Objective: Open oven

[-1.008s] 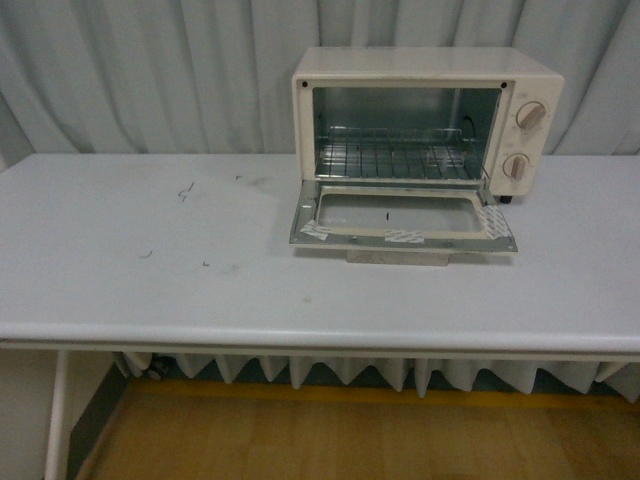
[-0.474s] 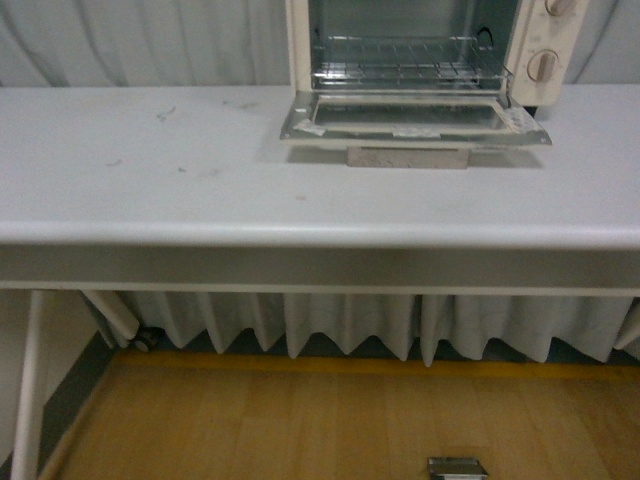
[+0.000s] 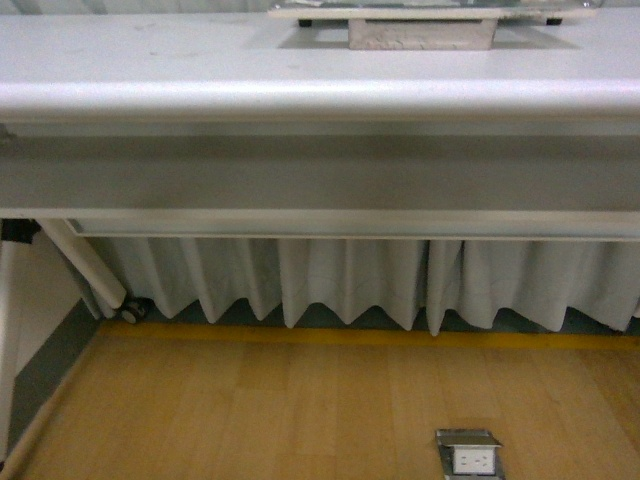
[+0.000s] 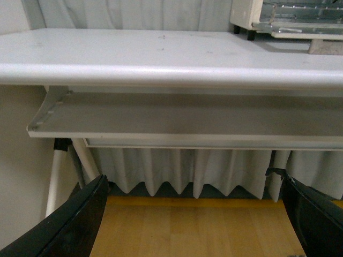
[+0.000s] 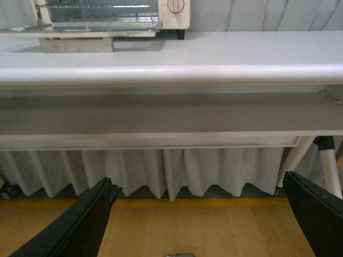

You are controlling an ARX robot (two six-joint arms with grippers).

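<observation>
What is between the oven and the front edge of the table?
Only bare white table, seen in the right wrist view; the oven has its door down, handle resting on the tabletop.

A long pale grey table with a rounded front edge (image 3: 320,98) is spanning the front view at twelve o'clock, a flat grey shelf (image 4: 177,115) hanging beneath its top. White slanted tube legs (image 3: 85,262) are running down at nine o'clock to a small caster wheel (image 3: 131,312). Pleated white curtains (image 3: 340,282) are hanging behind, ending just above a yellow strip. A warm honey-coloured wooden floor (image 3: 250,410) is filling six o'clock, a metal floor socket box (image 3: 470,455) sitting at five o'clock.
</observation>
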